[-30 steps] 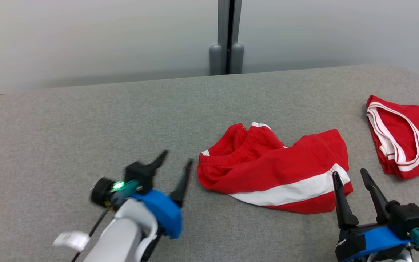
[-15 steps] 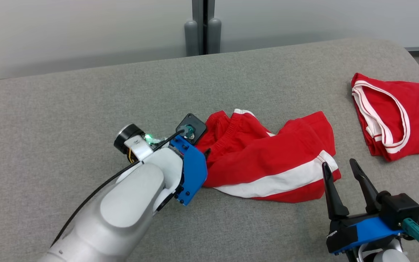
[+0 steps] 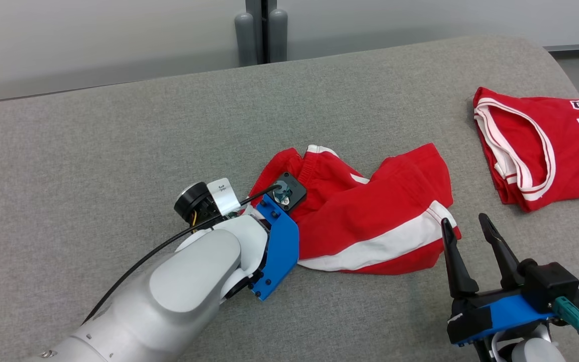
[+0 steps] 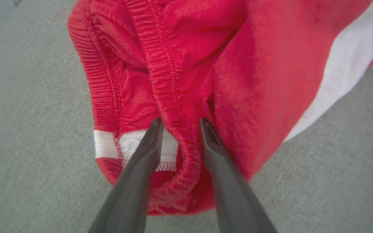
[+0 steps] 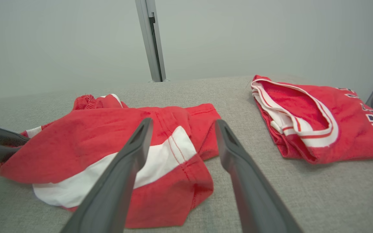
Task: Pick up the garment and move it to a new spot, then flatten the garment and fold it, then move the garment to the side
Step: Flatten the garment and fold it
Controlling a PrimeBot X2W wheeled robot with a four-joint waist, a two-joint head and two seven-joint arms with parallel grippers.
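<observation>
Left tool [image 4: 180, 123], pitched downward, straddles the shorts waistband [image 4: 168, 81].

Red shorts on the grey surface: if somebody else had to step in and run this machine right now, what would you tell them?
Left gripper: fingers straddle a fold of the waistband of the red shorts; I cannot tell whether it is pinching yet.
Right gripper: open, holding nothing, near the shorts' striped right end.
Things: shorts lie crumpled mid grey surface; a red jersey lies apart, at the far right.
Done: nothing lifted.
Left: grasp, move, flatten, fold, set aside.
</observation>
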